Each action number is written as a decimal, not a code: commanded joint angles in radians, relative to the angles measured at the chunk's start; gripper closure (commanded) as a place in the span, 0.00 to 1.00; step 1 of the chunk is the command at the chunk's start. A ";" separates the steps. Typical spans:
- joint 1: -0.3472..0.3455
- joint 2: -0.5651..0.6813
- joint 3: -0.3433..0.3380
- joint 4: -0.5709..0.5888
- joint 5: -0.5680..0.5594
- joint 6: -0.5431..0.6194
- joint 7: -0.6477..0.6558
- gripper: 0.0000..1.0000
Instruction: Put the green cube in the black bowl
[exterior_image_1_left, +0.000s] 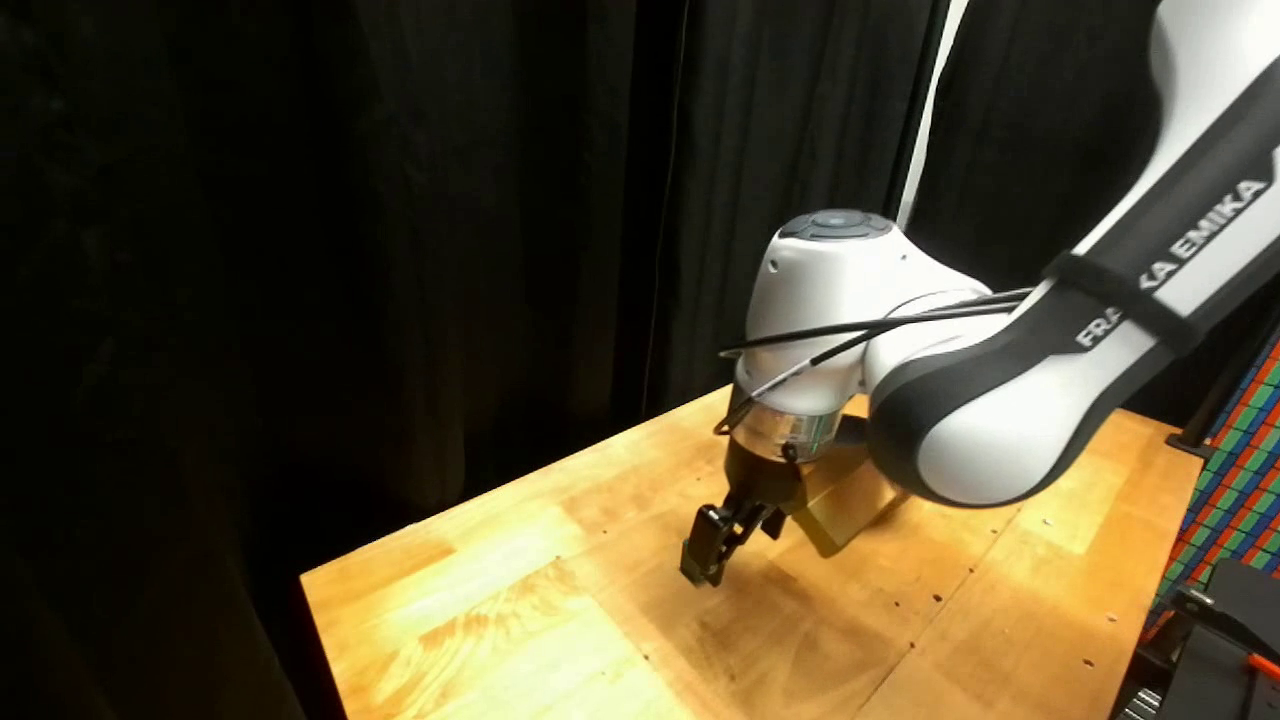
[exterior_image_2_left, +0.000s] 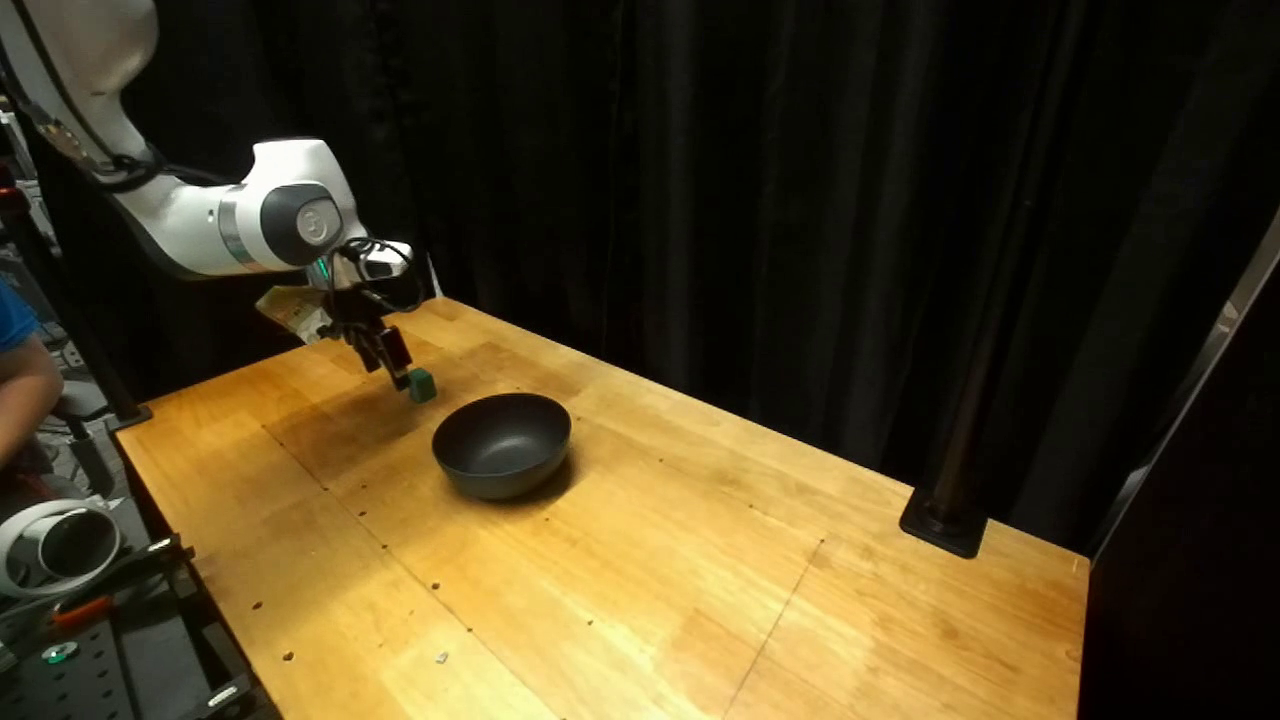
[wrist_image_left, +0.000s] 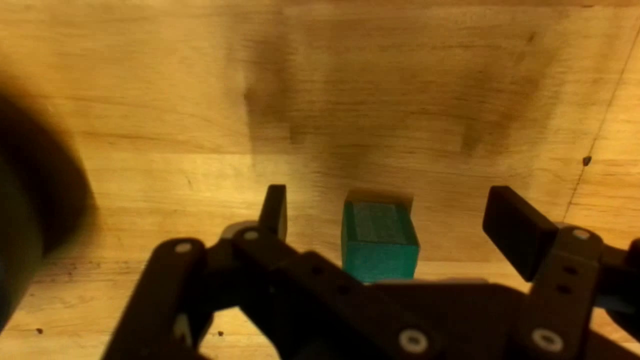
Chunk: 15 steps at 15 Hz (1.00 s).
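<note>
The green cube (wrist_image_left: 380, 250) rests on the wooden table (wrist_image_left: 165, 190) in the wrist view, between my two spread fingers with a gap on each side. My gripper (wrist_image_left: 395, 220) is open and empty; the cube's lower part is hidden by it. In an exterior view the cube (exterior_image_2_left: 422, 386) is beside the tip of my gripper (exterior_image_2_left: 388, 372). In an exterior view the cube (exterior_image_1_left: 688, 566) is mostly hidden behind a finger of my gripper (exterior_image_1_left: 742, 542). The black bowl (exterior_image_2_left: 505, 484) stands upright near the cube. A blurred dark curve at the wrist view's left edge looks like the bowl (wrist_image_left: 20, 215).
A black post foot (exterior_image_2_left: 943, 522) stands on the table's curtain-side edge. A small pale bit (exterior_image_2_left: 441, 657) lies on the table. A dark cart (exterior_image_2_left: 130, 640) stands beside the table. Black curtains (exterior_image_2_left: 720, 220) hang behind. A person's arm (exterior_image_2_left: 25, 385) shows at the left edge.
</note>
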 joint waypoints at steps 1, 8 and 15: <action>0.095 0.110 -0.085 0.126 -0.023 0.029 0.042 0.00; 0.194 0.184 -0.209 0.205 -0.017 0.004 0.061 0.40; 0.176 0.059 -0.227 0.146 -0.003 -0.132 0.065 0.82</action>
